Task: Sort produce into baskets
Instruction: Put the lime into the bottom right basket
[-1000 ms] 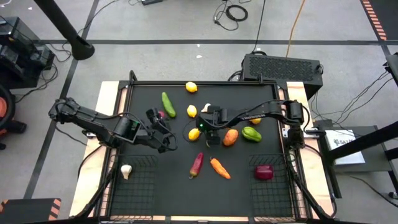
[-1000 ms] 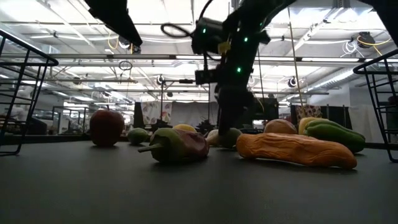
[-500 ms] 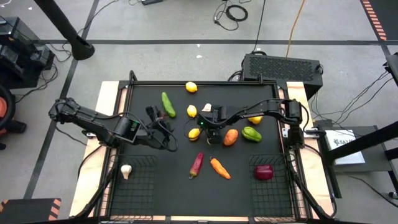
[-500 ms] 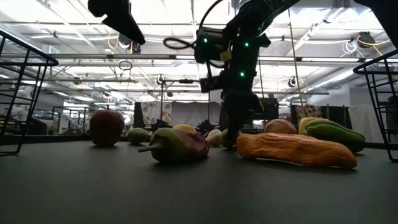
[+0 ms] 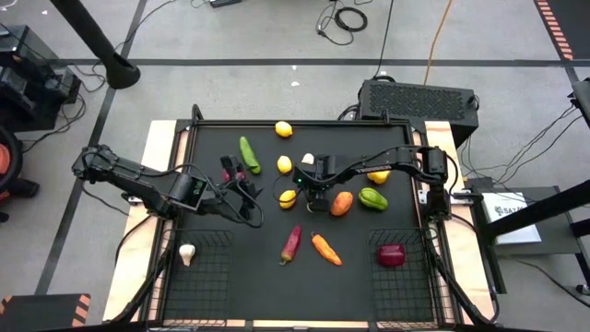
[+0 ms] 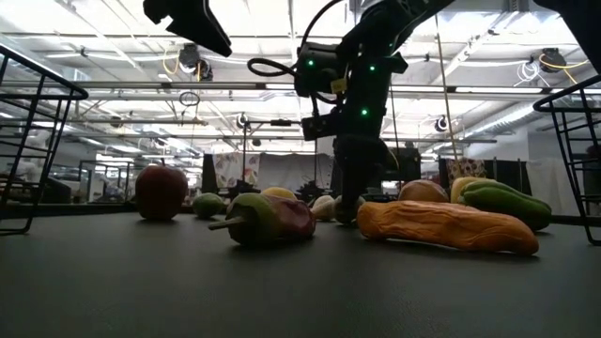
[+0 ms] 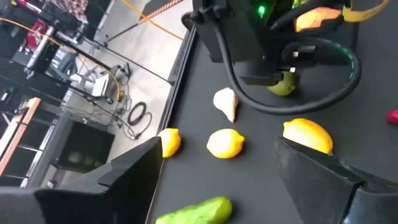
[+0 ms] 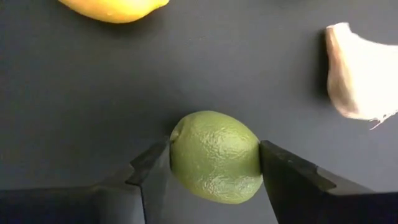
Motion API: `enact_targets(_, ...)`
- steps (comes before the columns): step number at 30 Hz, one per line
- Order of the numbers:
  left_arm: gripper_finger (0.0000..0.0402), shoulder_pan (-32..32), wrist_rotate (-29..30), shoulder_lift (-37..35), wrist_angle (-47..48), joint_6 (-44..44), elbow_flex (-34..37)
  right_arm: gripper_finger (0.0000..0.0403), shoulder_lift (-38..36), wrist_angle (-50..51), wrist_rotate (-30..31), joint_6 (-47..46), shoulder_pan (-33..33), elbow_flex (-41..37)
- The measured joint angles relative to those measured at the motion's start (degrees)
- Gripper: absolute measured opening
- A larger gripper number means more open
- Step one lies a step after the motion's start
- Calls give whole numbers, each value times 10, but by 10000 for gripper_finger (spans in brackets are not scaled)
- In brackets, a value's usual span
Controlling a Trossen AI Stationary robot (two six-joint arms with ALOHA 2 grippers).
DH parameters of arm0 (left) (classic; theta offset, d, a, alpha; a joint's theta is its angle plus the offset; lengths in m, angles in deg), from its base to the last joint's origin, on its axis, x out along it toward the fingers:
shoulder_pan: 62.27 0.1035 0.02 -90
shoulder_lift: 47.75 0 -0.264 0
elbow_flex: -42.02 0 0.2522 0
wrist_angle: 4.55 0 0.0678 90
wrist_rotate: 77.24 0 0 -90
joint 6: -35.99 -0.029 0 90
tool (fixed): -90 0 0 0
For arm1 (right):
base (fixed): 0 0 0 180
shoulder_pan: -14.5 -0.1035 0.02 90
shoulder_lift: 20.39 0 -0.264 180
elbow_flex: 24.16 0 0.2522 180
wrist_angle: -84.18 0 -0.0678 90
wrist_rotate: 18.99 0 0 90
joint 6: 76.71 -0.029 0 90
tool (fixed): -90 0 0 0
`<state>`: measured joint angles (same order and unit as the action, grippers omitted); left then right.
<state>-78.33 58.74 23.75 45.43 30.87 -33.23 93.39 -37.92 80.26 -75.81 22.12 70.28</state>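
Observation:
My right gripper point(image 8: 214, 167) points down at mid-table and is shut on a green lime point(image 8: 214, 155); in the high view the gripper point(image 5: 309, 191) covers the lime. My left gripper point(image 5: 241, 184) hangs open above the table to its left, holding nothing. Lying loose on the black tabletop are lemons point(image 5: 284, 129) point(image 5: 284, 165) point(image 5: 288, 198), a cucumber point(image 5: 249, 154), a garlic point(image 5: 307, 160), an orange fruit point(image 5: 342, 203), a green pepper point(image 5: 372, 198), a red-green pepper point(image 5: 291, 243) and a carrot point(image 5: 324, 248). The left basket point(image 5: 207, 281) holds a garlic point(image 5: 187, 254), the right basket point(image 5: 410, 281) a red apple point(image 5: 391, 254). My right gripper pinches the lime between its two fingers, one finger point(image 8: 152, 171) on the lime's side point(image 8: 178, 155) and the other on the opposite side point(image 8: 254, 158). The fingers come from above, pointing steeply down. In the low view they reach down to the tabletop point(image 6: 349, 211).
The two wire baskets stand at the near corners of the table. A yellow piece point(image 5: 378, 177) lies under the right arm, and a small red piece point(image 5: 238, 171) lies by the left gripper. Bare tabletop lies between the baskets at the near edge.
My right gripper has closed its fingers onto the lime while coming down a little onto it. My left gripper has rolled its wrist where it hangs, without travelling.

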Motion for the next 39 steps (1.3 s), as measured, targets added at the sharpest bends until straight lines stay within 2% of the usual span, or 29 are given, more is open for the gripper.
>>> enact_targets(5, 312, 0, 0, 0, 1, 2, 0, 212, -17, 26, -28, -20, -13, 0)
enact_targets(10, 312, 0, 0, 0, 2, 3, 0, 212, -59, 55, -101, -62, -27, 13)
enact_targets(16, 312, 0, -1, 0, 2, 16, 0, 212, -140, 121, -190, -116, -58, 14)
enact_targets(20, 312, 0, -1, 0, 3, 17, 0, 212, -213, 156, -228, -200, -91, 14)
enact_targets(26, 312, 0, -1, 0, 3, 22, 0, 212, -314, 177, -225, -358, -167, 15)
enact_targets(30, 312, 0, -3, 0, 2, 33, 0, 212, -355, 230, -186, -476, -242, 15)
enact_targets(39, 312, 0, -3, 0, 2, 35, 0, 212, -350, 357, -98, -777, -436, 15)
